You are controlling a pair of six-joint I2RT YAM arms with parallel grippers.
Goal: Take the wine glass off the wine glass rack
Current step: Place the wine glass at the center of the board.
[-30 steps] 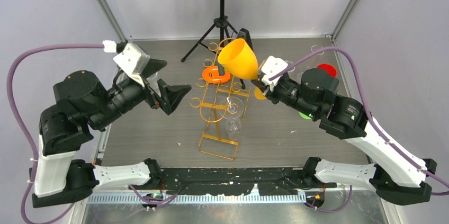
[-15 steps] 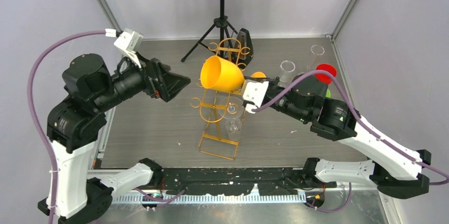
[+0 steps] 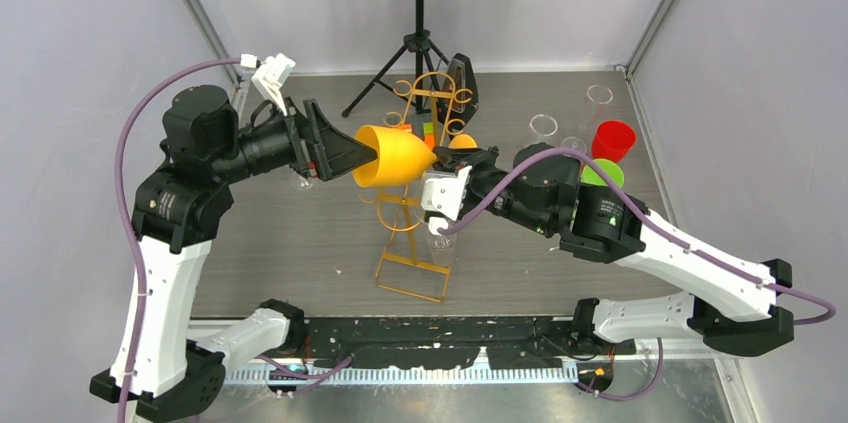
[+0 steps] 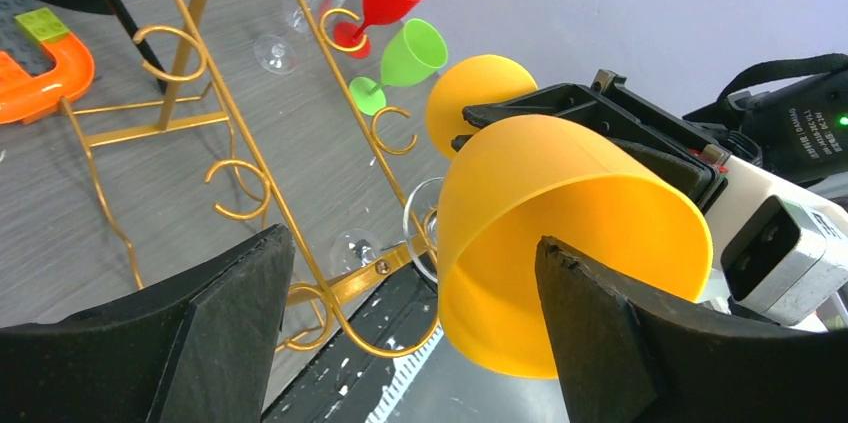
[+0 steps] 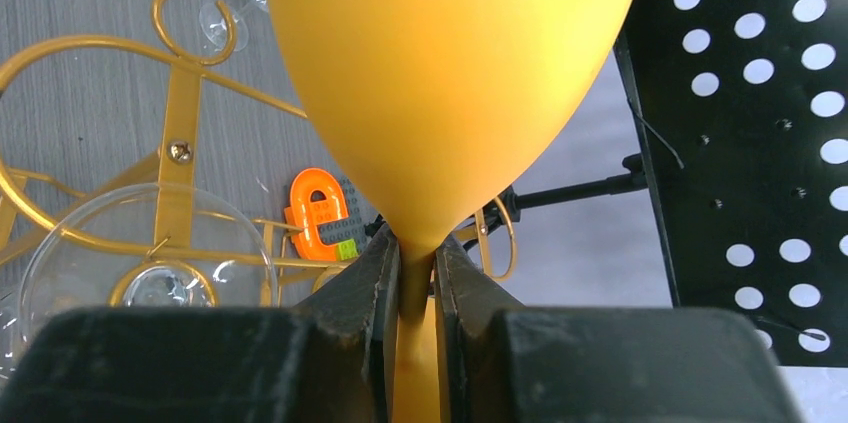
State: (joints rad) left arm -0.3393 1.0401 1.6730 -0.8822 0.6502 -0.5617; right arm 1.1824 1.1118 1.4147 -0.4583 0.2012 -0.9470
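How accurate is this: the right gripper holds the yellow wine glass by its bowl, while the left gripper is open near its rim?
One detail is wrong. The right gripper is shut on the stem just under the bowl, not on the bowl of the yellow wine glass; the right wrist view shows this. The left gripper is indeed open near the rim.

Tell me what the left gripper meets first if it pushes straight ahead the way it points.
The yellow wine glass: its bowl's mouth faces the left gripper, apparently right at the open fingertips. The right gripper clamps its stem. The exact gap is unclear.
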